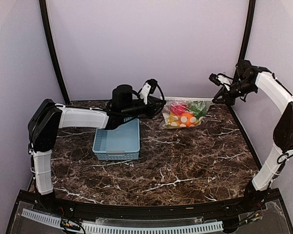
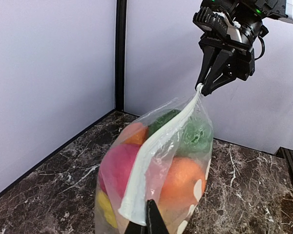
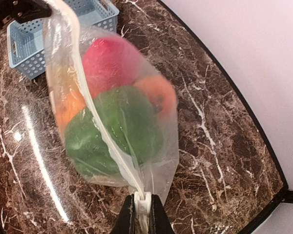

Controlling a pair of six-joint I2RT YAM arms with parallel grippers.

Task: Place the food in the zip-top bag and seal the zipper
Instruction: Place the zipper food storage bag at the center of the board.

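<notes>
Two robot arms are stretching the zip-top bag (image 3: 136,146) between them at the far side of the marble-patterned table (image 1: 185,165). The left gripper (image 2: 145,222) is pinching one end of the zipper (image 2: 149,156) and the right gripper (image 2: 211,80) is pinching the other, both sets of jaws pressed tight on the strip. The food (image 2: 183,178) is sitting inside the bag, so sealing looks like the step in hand. Doing it well is likely to mean holding the strip straight and taut, anchoring one end while the other pinch is sliding along it with steady pressure. The bag should stay low, so the load is not pulling the mouth apart. Counted: two grippers, one bag, one zipper and one light-blue basket (image 1: 117,141) standing apart near the left arm. Through the film, which is blurring the outlines, there appear to be five pieces: one red piece (image 3: 110,61), two orange pieces (image 3: 156,92), one green piece (image 3: 124,119) and one yellow piece (image 2: 105,207).
</notes>
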